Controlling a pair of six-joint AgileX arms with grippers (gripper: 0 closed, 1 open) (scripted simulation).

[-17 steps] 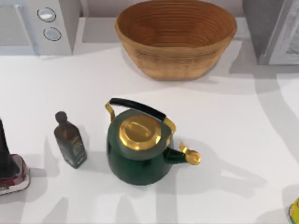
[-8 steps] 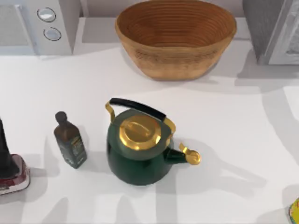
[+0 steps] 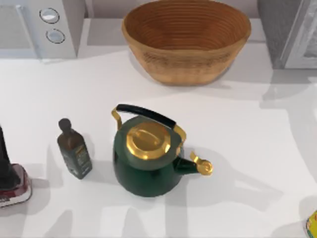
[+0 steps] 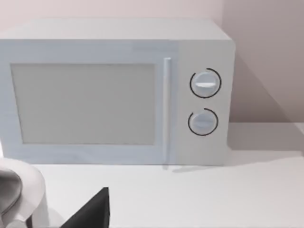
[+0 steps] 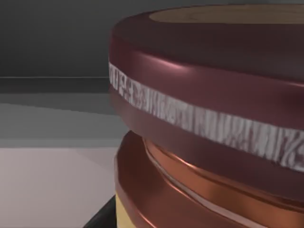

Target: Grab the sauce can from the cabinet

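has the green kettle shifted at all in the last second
No. In the top view the kettle sits the same as before, beside the dark bottle and in front of the woven basket.

Overhead table (image 3: 237,129); wrists near microwave (image 4: 114,90), can (image 5: 209,118)

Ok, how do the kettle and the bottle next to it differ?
The kettle is round, dark green with a gold lid and spout; the bottle is slim, square-sided and dark brown. The kettle is far wider and carries an arched black handle; the bottle has a round stopper. Both stand upright on the white table, apart from each other.
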